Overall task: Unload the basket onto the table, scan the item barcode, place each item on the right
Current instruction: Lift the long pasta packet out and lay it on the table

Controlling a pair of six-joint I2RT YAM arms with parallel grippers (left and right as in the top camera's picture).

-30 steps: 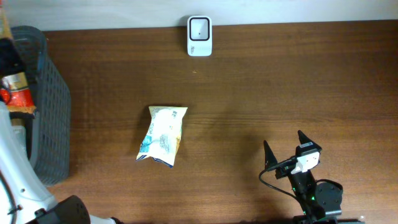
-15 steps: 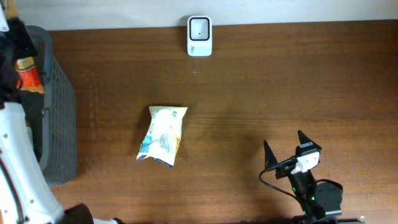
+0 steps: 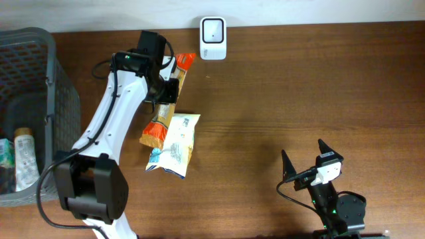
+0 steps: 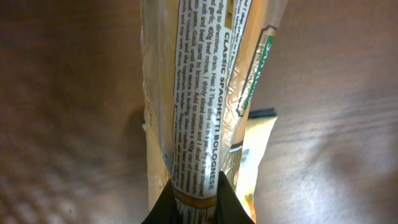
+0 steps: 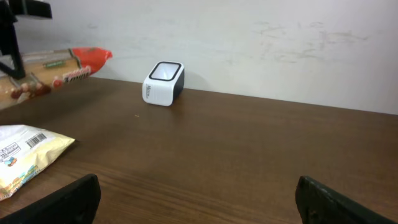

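**Presenting the packet for scanning**

Left end effector (image 3: 167,91) clamps the spaghetti packet (image 3: 182,66) above the tabletop (image 3: 299,86), near the scanner (image 3: 213,38); right end effector (image 3: 303,151) stands apart. Next move likely calls for letting go of the packet, onto the bag.

On the wooden table (image 3: 299,99) lie a white scanner (image 3: 213,38), a pale snack bag (image 3: 174,145) and a grey basket (image 3: 63,109).

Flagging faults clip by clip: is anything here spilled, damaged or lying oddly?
Nothing spilled or damaged. The left gripper holds the spaghetti packet slanted near the scanner, its lower end over the bag lying on the table.
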